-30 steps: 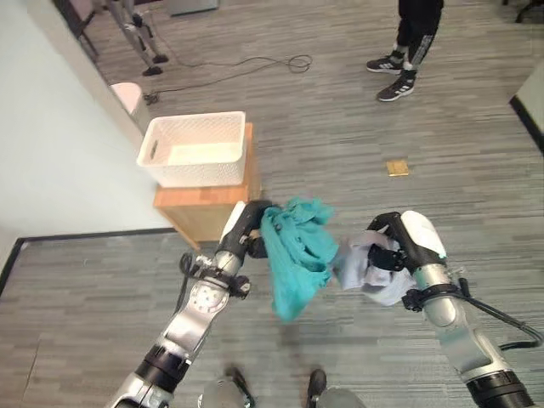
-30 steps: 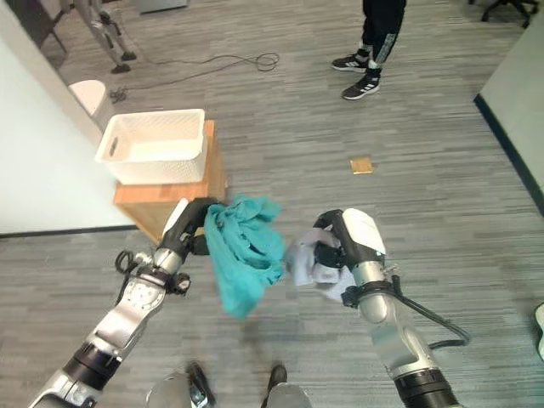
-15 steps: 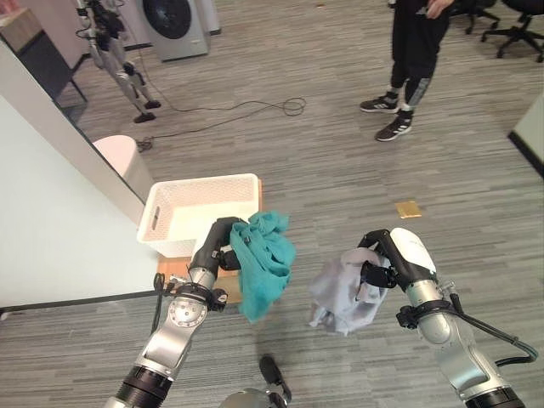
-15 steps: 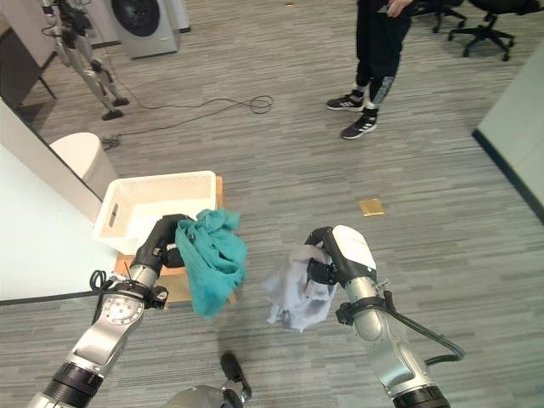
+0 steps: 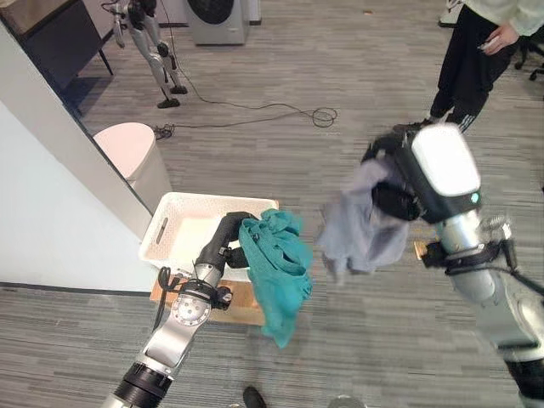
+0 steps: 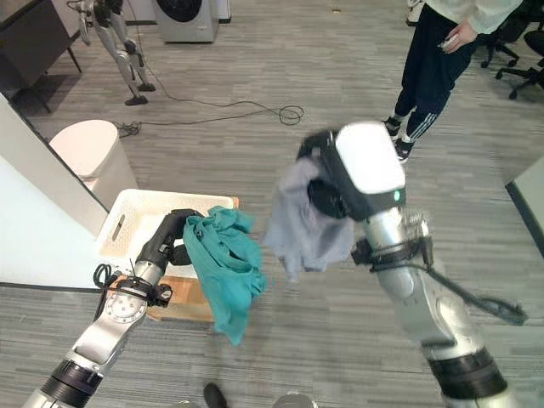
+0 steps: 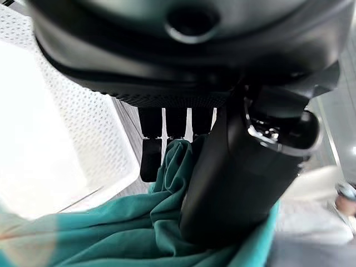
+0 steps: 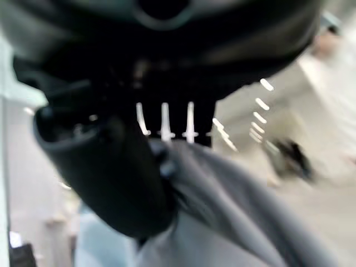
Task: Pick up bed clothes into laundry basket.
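Carrying two garments to the basket. At far left stands the white laundry basket (image 5: pixel 208 236), perched on a low wooden stand (image 5: pixel 242 302) against the pale wall (image 5: pixel 51 212); a pink-white bin (image 5: pixel 132 157) sits just beyond it on the grey floor (image 5: pixel 340 102). The left robot hand (image 5: pixel 228 240) hovers at the basket's near right corner, its fingers and thumb clamped on a teal garment (image 5: pixel 276 268); most of that cloth hangs outside the rim, past the stand's edge. To the right, well apart from the basket and raised high, the right robot hand (image 6: pixel 327 183) is clamped on a grey garment (image 6: pixel 297 225) that trails below it. At far right a person (image 5: pixel 476 51) stands on the floor.

To do this step well, the left robot hand should probably travel further over the basket's middle before letting go, so the dangling tail clears the rim and does not drag the cloth out. The grey garment likely needs the same: carry it across above the basket, then release with its hem inside the walls.
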### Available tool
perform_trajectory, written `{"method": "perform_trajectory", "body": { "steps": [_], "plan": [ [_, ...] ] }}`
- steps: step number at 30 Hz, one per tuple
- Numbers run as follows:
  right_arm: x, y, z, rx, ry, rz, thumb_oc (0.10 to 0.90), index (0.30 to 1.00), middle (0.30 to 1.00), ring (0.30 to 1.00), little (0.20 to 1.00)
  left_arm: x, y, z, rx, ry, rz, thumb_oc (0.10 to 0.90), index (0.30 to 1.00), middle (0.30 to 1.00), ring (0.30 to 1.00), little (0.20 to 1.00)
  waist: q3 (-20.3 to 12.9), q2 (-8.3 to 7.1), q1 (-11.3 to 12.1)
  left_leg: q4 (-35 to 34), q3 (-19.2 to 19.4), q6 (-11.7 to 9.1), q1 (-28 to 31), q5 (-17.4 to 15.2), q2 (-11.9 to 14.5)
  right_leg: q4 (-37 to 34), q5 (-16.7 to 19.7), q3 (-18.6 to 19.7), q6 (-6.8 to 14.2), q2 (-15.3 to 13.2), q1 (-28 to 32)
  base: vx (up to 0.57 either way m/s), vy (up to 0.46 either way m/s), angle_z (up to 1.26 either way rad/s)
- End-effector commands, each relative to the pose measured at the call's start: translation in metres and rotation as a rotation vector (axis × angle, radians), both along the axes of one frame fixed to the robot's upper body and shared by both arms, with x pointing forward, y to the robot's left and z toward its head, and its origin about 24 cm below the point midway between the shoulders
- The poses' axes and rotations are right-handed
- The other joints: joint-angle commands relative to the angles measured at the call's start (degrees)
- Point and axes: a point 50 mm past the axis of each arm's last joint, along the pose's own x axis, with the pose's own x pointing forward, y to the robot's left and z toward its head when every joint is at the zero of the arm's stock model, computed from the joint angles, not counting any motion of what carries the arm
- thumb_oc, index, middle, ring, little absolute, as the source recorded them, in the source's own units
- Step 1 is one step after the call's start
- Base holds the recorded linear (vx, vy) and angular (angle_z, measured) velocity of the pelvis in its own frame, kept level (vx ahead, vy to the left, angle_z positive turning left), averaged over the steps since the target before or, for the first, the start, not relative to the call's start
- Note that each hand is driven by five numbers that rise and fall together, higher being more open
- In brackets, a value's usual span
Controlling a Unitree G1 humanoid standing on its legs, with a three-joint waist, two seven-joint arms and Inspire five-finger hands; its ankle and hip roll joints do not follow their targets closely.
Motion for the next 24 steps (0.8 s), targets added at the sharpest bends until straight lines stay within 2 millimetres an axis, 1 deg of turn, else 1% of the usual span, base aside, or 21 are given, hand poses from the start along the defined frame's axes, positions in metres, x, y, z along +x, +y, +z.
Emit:
{"method": "perform_trajectory", "body": {
  "steps": [1, 2, 3, 4, 5, 6, 8, 10, 12, 14, 15, 16, 18, 20, 21, 22, 24],
  "plan": [
    [-0.012, -0.008, 0.08, 0.018, -0.354, -0.017, 0.4, 0.3, 0.3, 0.3, 0.3, -0.004, -0.019, 0.037, -0.094, -0.219, -0.105, 0.4, 0.3, 0.3, 0.3, 0.3, -8.04, -3.71, 1.54, 0.04, 2.88, -8.66, -2.11, -5.49, 2.53, -20.21, 6.56, 6.54, 1.88, 2.63, 6.4, 0.06, -0.14, 1.51],
    [-0.011, -0.011, 0.087, 0.008, -0.366, -0.037, 0.4, 0.3, 0.3, 0.3, 0.3, -0.001, -0.022, 0.037, -0.089, -0.214, -0.122, 0.4, 0.3, 0.3, 0.3, 0.3, -8.37, -4.63, 2.16, 0.04, 1.29, -8.69, -2.35, -5.72, 2.11, -22.77, 7.92, 8.37, 2.16, 2.37, 6.77, 0.06, -0.183, 1.34],
    [-0.011, -0.012, 0.091, -0.003, -0.367, -0.051, 0.4, 0.3, 0.3, 0.3, 0.3, -0.002, -0.023, 0.036, -0.092, -0.21, -0.129, 0.4, 0.3, 0.3, 0.3, 0.3, -8.78, -5.31, 2.67, 0.04, 0.51, -8.88, -2.41, -5.66, 1.98, -23.89, 8.45, 7.92, 2.11, 2.23, 7.66, 0.0, -0.18, 1.11],
    [-0.009, -0.013, 0.093, -0.013, -0.358, -0.062, 0.4, 0.3, 0.3, 0.3, 0.3, -0.001, -0.021, 0.035, -0.092, -0.201, -0.126, 0.4, 0.3, 0.3, 0.3, 0.3, -9.41, -5.85, 3.6, 0.04, 0.66, -9.09, -2.44, -5.32, 2.3, -25.14, 9.52, 6.15, 2.25, 1.63, 8.15, 0.02, -0.189, 1.18],
    [-0.006, -0.011, 0.097, -0.011, -0.354, -0.062, 0.4, 0.3, 0.3, 0.3, 0.3, -0.002, -0.018, 0.033, -0.092, -0.196, -0.119, 0.4, 0.3, 0.3, 0.3, 0.3, -10.11, -6.52, 4.74, 0.04, 0.72, -9.49, -2.05, -5.35, 2.4, -27.21, 10.37, 4.25, 2.65, 1.01, 10.03, 0.03, -0.204, 1.25],
    [-0.003, -0.009, 0.102, -0.02, -0.357, -0.069, 0.4, 0.3, 0.3, 0.3, 0.3, -0.002, -0.016, 0.031, -0.087, -0.189, -0.114, 0.4, 0.3, 0.3, 0.3, 0.3, -10.73, -6.79, 5.36, 0.04, 0.43, -9.92, -2.31, -4.88, 2.71, -27.97, 10.79, 3.53, 2.64, 1.28, 10.61, 0.04, -0.182, 0.74],
    [-0.001, -0.004, 0.109, -0.041, -0.357, -0.055, 0.4, 0.3, 0.3, 0.3, 0.3, -0.004, -0.01, 0.029, -0.09, -0.184, -0.098, 0.4, 0.3, 0.3, 0.3, 0.3, -11.67, -7.29, 6.7, 0.04, -0.42, -10.4, -2.36, -4.86, 3.06, -27.97, 10.2, 2.01, 3.06, 1.28, 11.68, 0.01, -0.138, 0.41],
    [0.006, 0.003, 0.114, -0.057, -0.335, -0.044, 0.4, 0.3, 0.3, 0.3, 0.3, -0.005, -0.004, 0.026, -0.091, -0.173, -0.078, 0.4, 0.3, 0.3, 0.3, 0.3, -12.53, -7.34, 7.96, 0.04, -0.72, -10.77, -2.84, -4.07, 3.5, -27.97, 10.2, 0.78, 3.11, 1.47, 11.86, -0.02, -0.104, 0.13],
    [0.012, 0.013, 0.12, -0.07, -0.32, -0.017, 0.4, 0.3, 0.3, 0.3, 0.3, -0.006, 0.003, 0.023, -0.089, -0.162, -0.049, 0.4, 0.3, 0.3, 0.3, 0.3, -13.1, -7.42, 8.9, 0.04, -1.13, -11.31, -3.18, -3.42, 3.98, -27.97, 10.01, -0.61, 3.01, 1.57, 12.28, -0.01, -0.107, -0.04],
    [0.014, 0.017, 0.125, -0.074, -0.309, -0.005, 0.4, 0.3, 0.3, 0.3, 0.3, -0.009, 0.011, 0.021, -0.086, -0.157, -0.022, 0.4, 0.3, 0.3, 0.3, 0.3, -13.28, -7.61, 9.89, 0.04, -1.52, -11.65, -3.57, -2.93, 4.32, -27.97, 9.85, -1.73, 3.0, 1.72, 12.67, -0.01, -0.09, 0.11],
    [0.015, 0.018, 0.125, -0.075, -0.309, -0.003, 0.4, 0.3, 0.3, 0.3, 0.3, -0.009, 0.012, 0.021, -0.088, -0.157, -0.019, 0.4, 0.3, 0.3, 0.3, 0.3, -13.3, -7.54, 9.71, 0.04, -1.59, -11.67, -3.6, -2.9, 4.33, -27.97, 9.83, -1.8, 2.99, 1.73, 12.67, -0.01, -0.122, 0.11],
    [0.018, 0.021, 0.13, -0.081, -0.305, -0.01, 0.4, 0.3, 0.3, 0.3, 0.3, -0.013, 0.026, 0.02, -0.063, -0.162, 0.034, 0.4, 0.3, 0.3, 0.3, 0.3, -13.39, -7.8, 10.85, 0.04, -2.42, -12.13, -4.05, -2.29, 4.62, -27.97, 9.64, -2.63, 2.78, 2.01, 13.02, -0.01, -0.115, 0.17],
    [0.02, 0.021, 0.135, -0.079, -0.306, -0.022, 0.4, 0.3, 0.3, 0.3, 0.3, -0.018, 0.044, 0.024, -0.021, -0.191, 0.097, 0.4, 0.3, 0.3, 0.3, 0.3, -13.42, -7.94, 12.15, 0.04, -3.26, -12.74, -4.23, -1.99, 4.87, -27.97, 9.14, -3.6, 2.61, 2.07, 13.57, 0.0, -0.138, 0.33],
    [0.022, 0.019, 0.142, -0.074, -0.311, -0.04, 0.4, 0.3, 0.3, 0.3, 0.3, -0.028, 0.065, 0.028, 0.029, -0.221, 0.173, 0.4, 0.3, 0.3, 0.3, 0.3, -13.45, -8.08, 13.59, 0.04, -4.17, -13.23, -4.7, -1.41, 5.24, -27.97, 8.79, -4.5, 2.36, 2.34, 13.72, -0.01, -0.105, 0.33],
    [0.022, 0.019, 0.143, -0.074, -0.311, -0.038, 0.4, 0.3, 0.3, 0.3, 0.3, -0.029, 0.066, 0.028, 0.029, -0.22, 0.175, 0.4, 0.3, 0.3, 0.3, 0.3, -13.53, -8.02, 13.47, 0.04, -4.2, -13.17, -4.9, -1.19, 5.28, -27.97, 8.96, -4.52, 2.29, 2.39, 13.54, -0.02, -0.11, 0.28],
    [0.023, 0.015, 0.15, -0.076, -0.321, -0.072, 0.4, 0.3, 0.3, 0.3, 0.3, -0.042, 0.084, 0.025, 0.066, -0.214, 0.244, 0.4, 0.3, 0.3, 0.3, 0.3, -13.56, -8.21, 14.78, 0.04, -4.97, -13.55, -5.28, -0.73, 5.59, -27.97, 8.68, -5.05, 2.1, 2.65, 13.51, -0.02, -0.109, 0.27],
    [0.026, 0.01, 0.153, -0.06, -0.313, -0.099, 0.4, 0.3, 0.3, 0.3, 0.3, -0.057, 0.1, 0.02, 0.08, -0.191, 0.313, 0.4, 0.3, 0.3, 0.3, 0.3, -13.23, -8.17, 16.12, 0.04, -6.04, -13.73, -5.56, -0.55, 5.77, -27.97, 8.2, -4.84, 2.06, 2.89, 13.56, -0.02, -0.102, 0.16]
  ]
}}
